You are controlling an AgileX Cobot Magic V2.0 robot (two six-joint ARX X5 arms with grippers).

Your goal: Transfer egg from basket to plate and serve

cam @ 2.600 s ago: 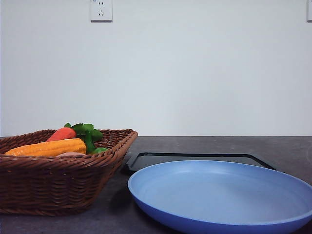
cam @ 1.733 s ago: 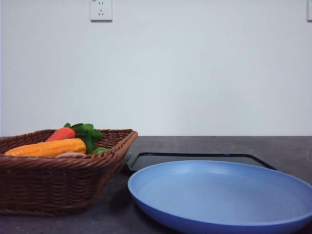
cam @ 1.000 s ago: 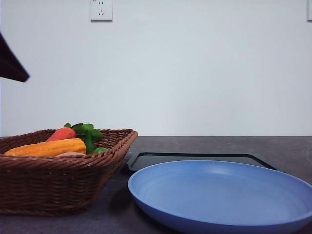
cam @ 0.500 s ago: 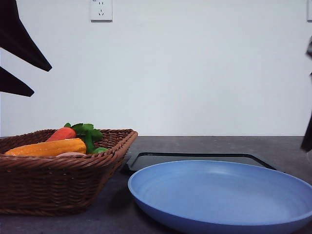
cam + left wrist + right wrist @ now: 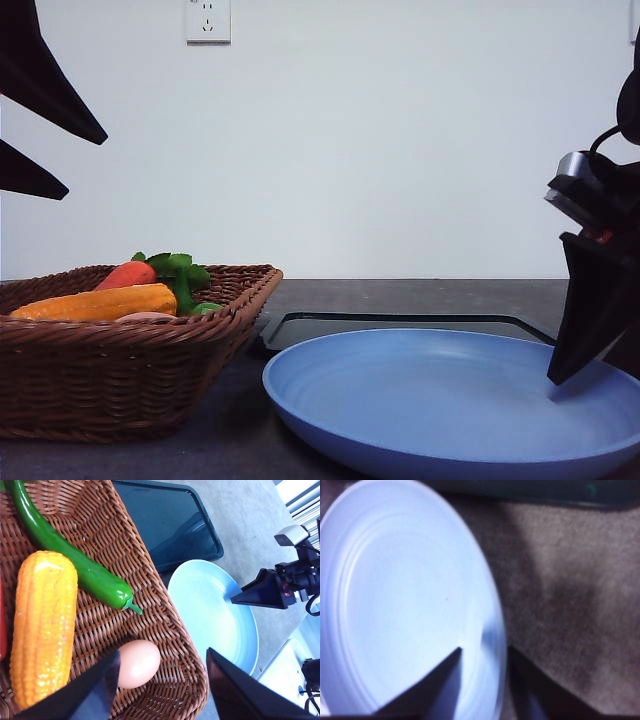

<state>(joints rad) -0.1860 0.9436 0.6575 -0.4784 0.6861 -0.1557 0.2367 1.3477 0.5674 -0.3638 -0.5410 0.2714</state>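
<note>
**A:** Where is the small smooth pinkish-brown egg [image 5: 136,663]?

**B:** It lies in the dark brown woven wicker basket [image 5: 165,645], near the basket's corner. A yellow-orange corn cob [image 5: 42,625] is at its 9 o'clock and the tip of a long glossy green pepper [image 5: 75,560] at its 12 o'clock. It touches neither.

**A:** And the left gripper [image 5: 162,685]?

**B:** Its two black fingers are spread wide above the basket, holding nothing, with the egg between them in the wrist view. In the front view it hangs high over the basket's left side.

**A:** The right gripper [image 5: 484,655]?

**B:** Its fingers are parted, one over the inside of the large round light-blue plate [image 5: 420,400] and one outside its rim. That is at the plate's 3 o'clock in the front view.

**A:** Anything else?

**B:** A flat black rectangular tray [image 5: 400,325] lies at 12 o'clock behind the plate on the dark grey table [image 5: 570,580].
</note>
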